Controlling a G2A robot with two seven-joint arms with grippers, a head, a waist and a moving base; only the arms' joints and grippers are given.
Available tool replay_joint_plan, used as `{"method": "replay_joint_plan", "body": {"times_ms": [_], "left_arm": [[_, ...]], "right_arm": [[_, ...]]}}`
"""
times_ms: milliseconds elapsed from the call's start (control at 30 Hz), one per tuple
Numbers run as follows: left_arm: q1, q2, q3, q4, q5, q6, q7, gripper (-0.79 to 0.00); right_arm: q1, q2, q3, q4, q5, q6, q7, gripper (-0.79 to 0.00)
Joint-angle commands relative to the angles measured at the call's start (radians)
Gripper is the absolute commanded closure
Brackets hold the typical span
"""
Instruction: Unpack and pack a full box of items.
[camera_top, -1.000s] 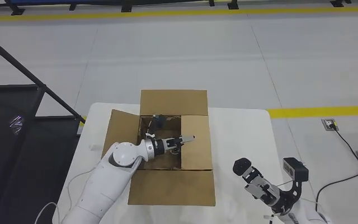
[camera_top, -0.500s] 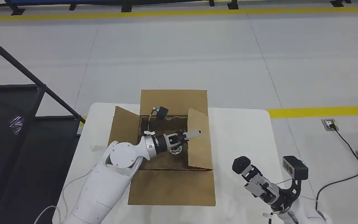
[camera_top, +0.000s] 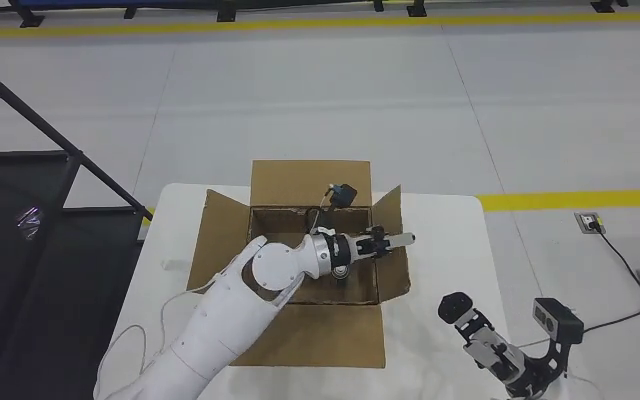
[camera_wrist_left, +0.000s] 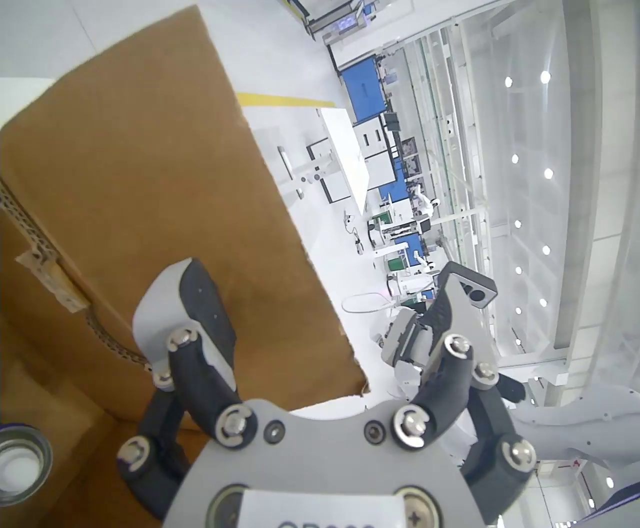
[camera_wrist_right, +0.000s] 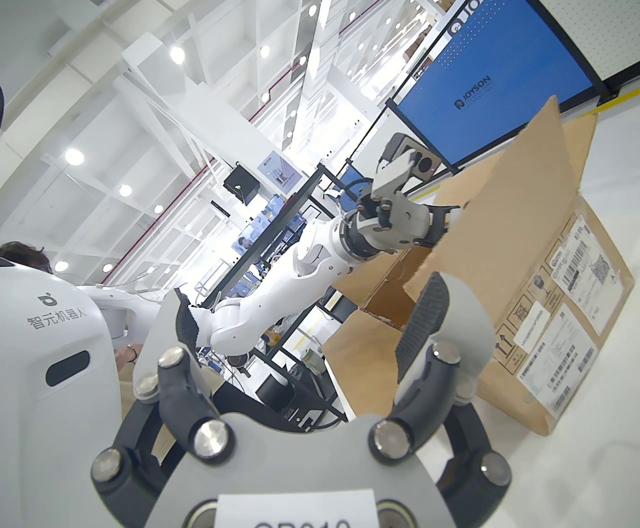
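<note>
The cardboard box (camera_top: 310, 335) stands open in the middle of the white table (camera_top: 440, 240). My left arm stretches across its opening to the right flap (camera_top: 398, 275), which stands up and leans outward. The left gripper (camera_top: 398, 240) is open there. In the left wrist view the left gripper (camera_wrist_left: 325, 295) straddles the flap (camera_wrist_left: 150, 175), one finger (camera_wrist_left: 200, 300) on its inner face and the other beyond its edge. A small open jar (camera_wrist_left: 20, 460) sits inside the box. My right gripper (camera_wrist_right: 305, 320) is open and holds nothing, low near the table's front right corner (camera_top: 458, 306).
The box's left flap (camera_top: 225, 235), far flap (camera_top: 310, 182) and near flap are folded outward. The right wrist view shows the box's labelled side (camera_wrist_right: 565, 310) and the left gripper (camera_wrist_right: 400, 220) behind the flap. Bare table lies right of the box.
My left arm swung to the right and pushed the right flap from lying over the box to standing outward. The right arm drew back toward the table's front right corner.
</note>
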Motion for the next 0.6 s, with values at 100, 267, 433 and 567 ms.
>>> {"method": "replay_joint_plan", "body": {"times_ms": [100, 267, 433, 567], "left_arm": [[-0.062, -0.054, 0.081, 0.123, -0.033, -0.012, -0.001, -0.785], [-0.099, -0.097, 0.125, 0.212, -0.051, -0.023, 0.004, -0.785], [-0.118, -0.126, 0.139, 0.278, -0.061, -0.023, 0.010, -0.785], [-0.125, -0.142, 0.142, 0.310, -0.066, -0.029, -0.003, -0.785]], "right_arm": [[0.000, 0.000, 0.000, 0.000, 0.000, 0.000, 0.000, -0.785], [-0.002, 0.000, 0.008, -0.003, -0.027, 0.027, -0.030, -0.785], [-0.008, -0.001, 0.021, -0.020, -0.096, 0.020, -0.121, -0.785], [-0.011, -0.002, 0.020, -0.050, -0.156, 0.012, -0.185, -0.785]]}}
